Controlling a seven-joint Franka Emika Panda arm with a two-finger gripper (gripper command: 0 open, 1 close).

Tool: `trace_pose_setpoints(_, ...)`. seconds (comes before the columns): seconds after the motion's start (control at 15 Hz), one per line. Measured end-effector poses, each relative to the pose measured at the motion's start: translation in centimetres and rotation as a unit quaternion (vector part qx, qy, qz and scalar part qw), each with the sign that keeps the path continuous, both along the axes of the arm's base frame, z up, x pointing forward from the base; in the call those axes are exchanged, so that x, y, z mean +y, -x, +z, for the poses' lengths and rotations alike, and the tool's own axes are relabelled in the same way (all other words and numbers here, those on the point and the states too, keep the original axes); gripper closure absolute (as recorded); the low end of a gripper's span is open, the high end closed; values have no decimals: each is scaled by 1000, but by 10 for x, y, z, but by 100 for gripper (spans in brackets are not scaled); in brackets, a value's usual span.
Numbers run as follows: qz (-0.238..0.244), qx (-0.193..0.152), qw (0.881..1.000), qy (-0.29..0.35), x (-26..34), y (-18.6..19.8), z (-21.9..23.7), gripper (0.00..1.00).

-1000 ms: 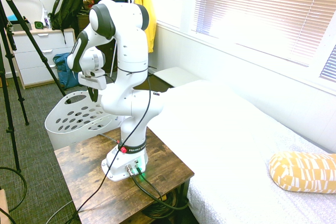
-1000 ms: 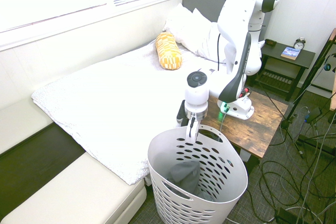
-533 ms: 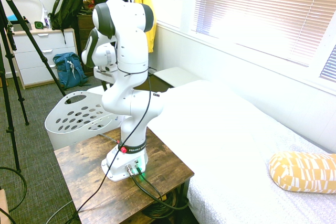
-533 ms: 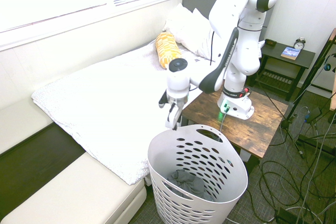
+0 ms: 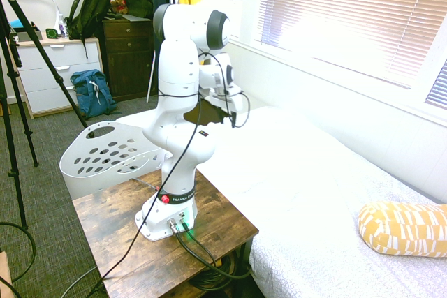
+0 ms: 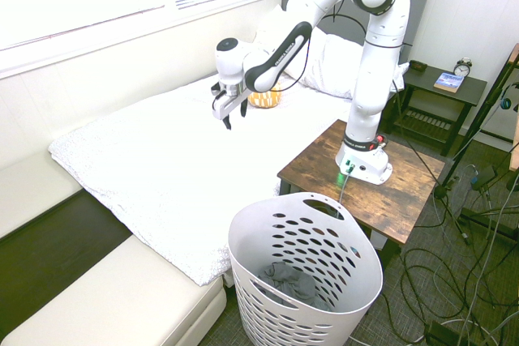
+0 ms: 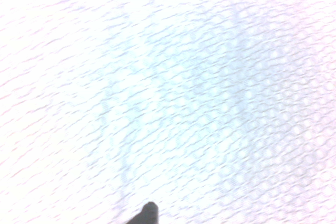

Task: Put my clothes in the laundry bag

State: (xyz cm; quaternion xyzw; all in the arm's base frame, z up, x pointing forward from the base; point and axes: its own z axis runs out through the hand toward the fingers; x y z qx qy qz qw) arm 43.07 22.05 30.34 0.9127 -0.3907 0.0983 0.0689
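Note:
The dark charcoal-grey clothes point(image 6: 285, 278) lie crumpled at the bottom of the white laundry basket point(image 6: 243, 237), which stands on the floor in front of the wooden table. In the first exterior view only the basket point(image 5: 105, 153) and its oval holes show; the garment inside is hidden. My gripper point(image 6: 233, 117) hangs over the white bed, well away from the basket, pointing down, open and empty. It also shows beside the arm in the first exterior view point(image 5: 232, 118). The wrist view holds only the textured white bedcover point(image 7: 168, 98).
The white bed point(image 6: 154, 160) carries a yellow patterned pillow point(image 5: 404, 228) and white pillows point(image 6: 320, 54). The arm's base stands on a wooden side table point(image 6: 409, 194). A blue backpack point(image 5: 91, 92) and a white dresser point(image 5: 49, 75) are behind the basket. A nightstand point(image 6: 442, 87) stands beyond.
The arm swung from above the basket across to over the bed. The grey garment still lies in the basket.

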Motion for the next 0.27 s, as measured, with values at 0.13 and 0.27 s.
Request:
trace_pose_setpoints(0.13, -35, 7, 999, 2, -85, -36, -3, 0)
trace_pose_setpoints(0.27, -62, 10, 998, -3, -153, -50, -4, 0)
